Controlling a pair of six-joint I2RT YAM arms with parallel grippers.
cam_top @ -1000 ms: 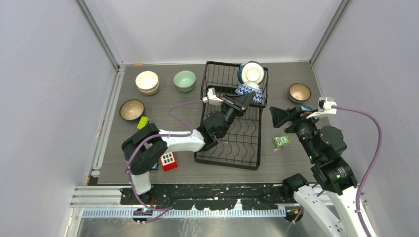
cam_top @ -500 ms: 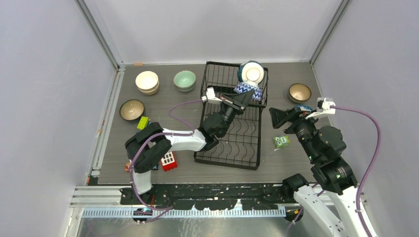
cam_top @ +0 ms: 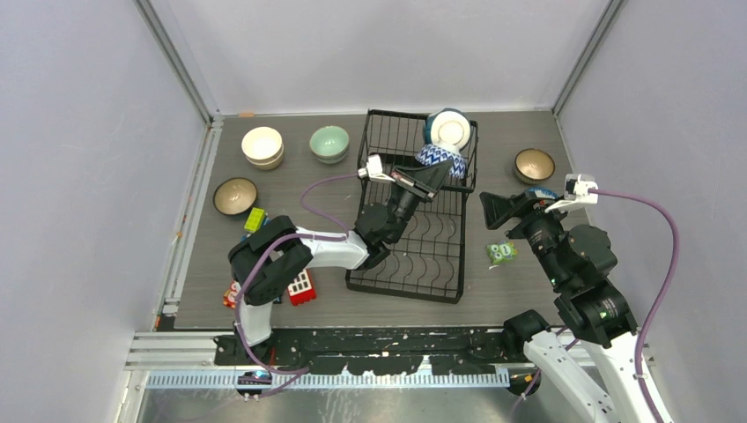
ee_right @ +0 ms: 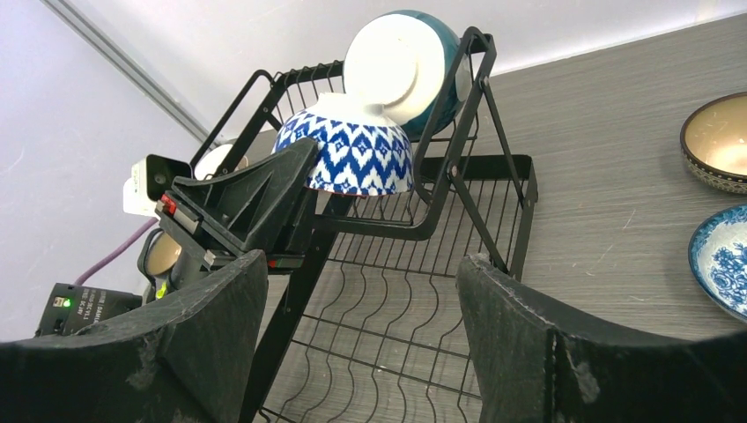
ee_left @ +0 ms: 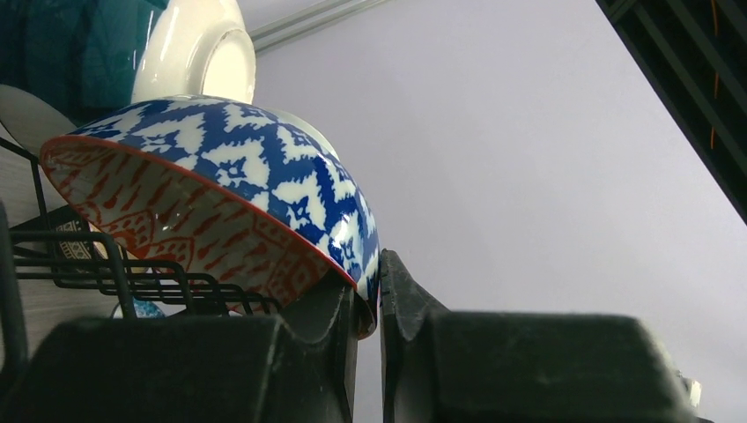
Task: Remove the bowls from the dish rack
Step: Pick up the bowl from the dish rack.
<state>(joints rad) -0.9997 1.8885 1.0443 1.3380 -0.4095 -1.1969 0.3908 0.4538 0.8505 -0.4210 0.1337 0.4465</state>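
Carefully now: with my right gripper (ee_right: 357,282) hanging spread and holding nothing beside the right edge of the dish rack (cam_top: 440,264), my left gripper (ee_left: 368,300) is clamped on the near rim of the upside-down blue-and-white bowl (ee_left: 220,176) in the rack's raised basket at its far end. It is a thin pinch, so I judge I should lift straight up, clear of the wires, before swinging out. Beyond it, in that basket's far right corner, leans the teal bowl (ee_right: 407,66), seemingly resting against mine, and it may tip as I pull away.
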